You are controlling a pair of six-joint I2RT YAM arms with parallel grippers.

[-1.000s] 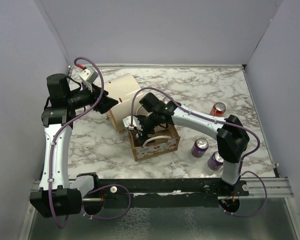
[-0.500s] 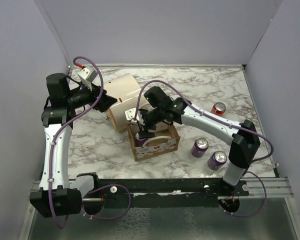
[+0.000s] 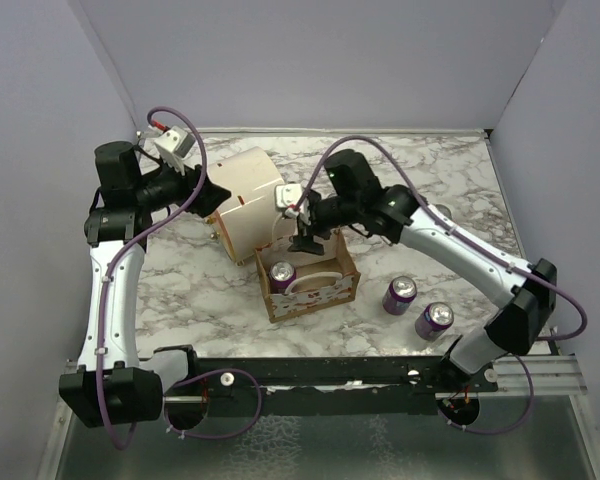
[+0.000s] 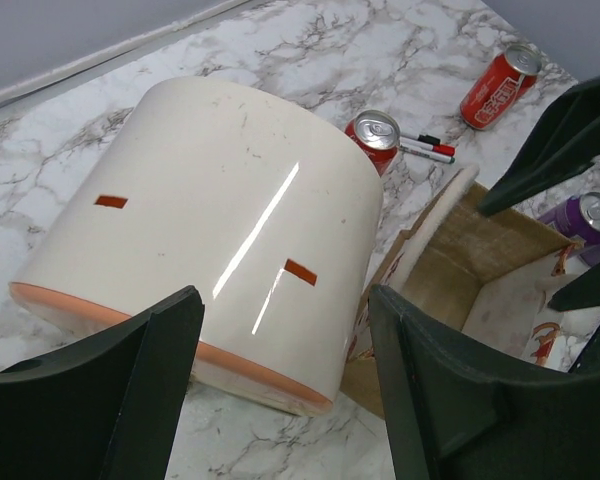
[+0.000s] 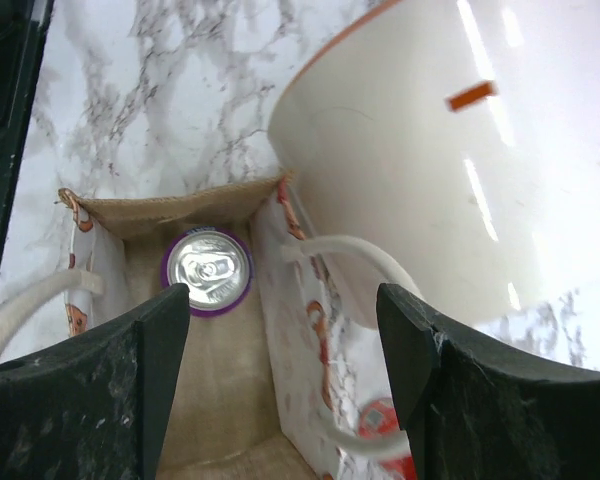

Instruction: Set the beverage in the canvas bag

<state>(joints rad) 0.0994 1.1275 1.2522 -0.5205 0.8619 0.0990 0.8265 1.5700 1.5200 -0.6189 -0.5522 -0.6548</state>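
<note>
The canvas bag [image 3: 318, 296] stands open in the middle of the table, white with red print and tan inside. A purple beverage can [image 3: 281, 275] stands upright in its left corner. It also shows in the right wrist view [image 5: 207, 270], inside the bag's wall [image 5: 292, 330]. My right gripper [image 3: 306, 236] is open and empty, above the bag's far rim [image 5: 283, 300]. My left gripper [image 3: 216, 203] is open and empty beside the cream cylinder [image 3: 245, 198], facing it in the left wrist view [image 4: 283, 305].
Two more purple cans [image 3: 399, 294] [image 3: 433, 320] stand right of the bag. Behind the bag and cylinder are a red can [image 4: 372, 131] and a marker [image 4: 425, 148], with another red can [image 4: 500, 86] standing farther back. The cream cylinder [image 5: 430, 150] touches the bag's far side.
My right gripper has let go of the purple can in the bag, then risen and drawn back to the right. The left arm has barely moved.
</note>
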